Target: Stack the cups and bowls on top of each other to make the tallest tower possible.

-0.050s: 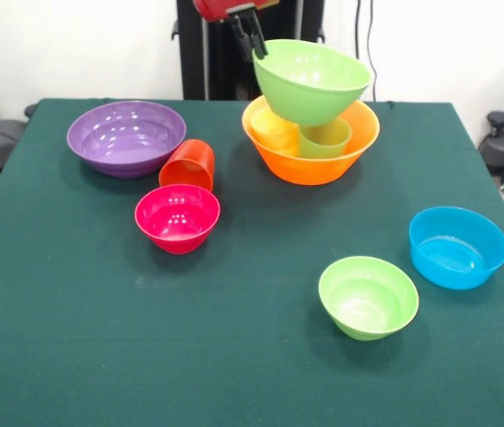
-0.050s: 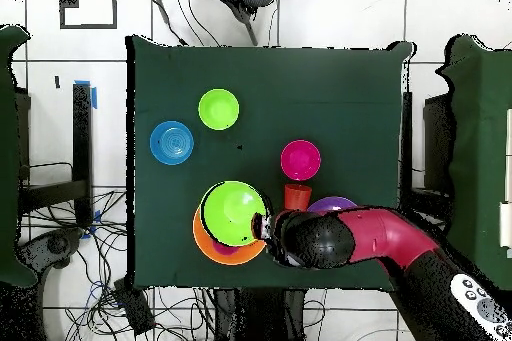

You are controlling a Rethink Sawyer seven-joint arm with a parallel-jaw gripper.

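**Green bowl tilted above the tower**

We see the gripper (image 1: 256, 40) pinching the rim of the large light-green bowl (image 1: 312, 78), which is held mouth-up but tipped above a yellow cup (image 1: 274, 129) and a light-green cup (image 1: 325, 138) inside the glossy large orange bowl (image 1: 312, 165). An orange-red cup (image 1: 188, 164) lies on its side by the purple bowl (image 1: 125, 136).

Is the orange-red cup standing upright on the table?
No. In the front view the orange-red cup lies tipped on its side between the purple bowl and the pink-red bowl.
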